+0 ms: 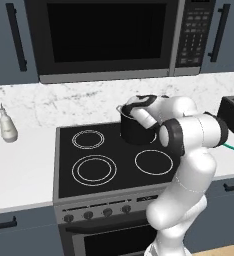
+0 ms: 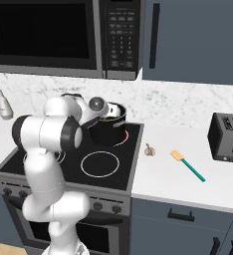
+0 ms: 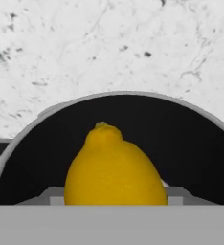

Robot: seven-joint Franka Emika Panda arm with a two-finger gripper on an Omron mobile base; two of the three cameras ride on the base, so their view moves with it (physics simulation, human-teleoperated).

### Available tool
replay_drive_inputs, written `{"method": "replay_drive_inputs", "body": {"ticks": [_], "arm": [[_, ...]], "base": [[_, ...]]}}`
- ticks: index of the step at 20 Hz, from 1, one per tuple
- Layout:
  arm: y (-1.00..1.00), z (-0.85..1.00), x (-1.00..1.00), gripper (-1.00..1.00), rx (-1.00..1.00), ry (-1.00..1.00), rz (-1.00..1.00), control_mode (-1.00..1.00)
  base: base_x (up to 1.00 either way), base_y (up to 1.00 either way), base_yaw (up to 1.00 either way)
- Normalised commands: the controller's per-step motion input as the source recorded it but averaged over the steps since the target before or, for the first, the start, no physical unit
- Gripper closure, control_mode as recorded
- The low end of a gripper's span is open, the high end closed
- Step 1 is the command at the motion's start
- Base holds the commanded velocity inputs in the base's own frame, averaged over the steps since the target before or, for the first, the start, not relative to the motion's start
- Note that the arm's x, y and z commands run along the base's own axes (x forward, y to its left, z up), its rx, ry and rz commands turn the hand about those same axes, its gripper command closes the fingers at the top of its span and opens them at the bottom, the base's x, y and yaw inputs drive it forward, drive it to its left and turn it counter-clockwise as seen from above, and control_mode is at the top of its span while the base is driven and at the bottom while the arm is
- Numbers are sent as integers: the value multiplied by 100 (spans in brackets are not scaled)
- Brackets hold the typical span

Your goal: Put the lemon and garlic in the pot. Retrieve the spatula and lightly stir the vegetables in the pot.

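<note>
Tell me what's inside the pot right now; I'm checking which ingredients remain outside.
At the pot's mouth, a yellow lemon sits between the gripper's fingers, against the dark interior. The lemon covers the pot's bottom. The garlic lies on the counter, outside.

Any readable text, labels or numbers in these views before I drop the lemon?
None can be read.
Microwave keypad: rows of pale marks on its buttons, too small and blurred to read.
Stove knobs: no legible markings.
Toaster, pot, lemon, spatula: no lettering shows.
</note>
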Motion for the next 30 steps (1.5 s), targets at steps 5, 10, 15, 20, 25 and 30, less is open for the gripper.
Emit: {"method": "replay_drive_inputs", "body": {"ticks": [5, 10, 15, 20, 25, 30], "arm": [[0, -26, 23, 100, -5, 0, 0, -100], [0, -11, 10, -100, -4, 0, 0, -100], [0, 17, -6, -100, -1, -5, 0, -100], [0, 41, -6, -100, 0, -5, 0, -100], [-2, 64, -34, -100, 0, -4, 0, -100], [-27, 95, -93, -100, 0, -1, 0, -100]], "base": [[0, 0, 0], [0, 0, 0], [0, 0, 0], [0, 0, 0], [0, 0, 0], [0, 0, 0]]}}
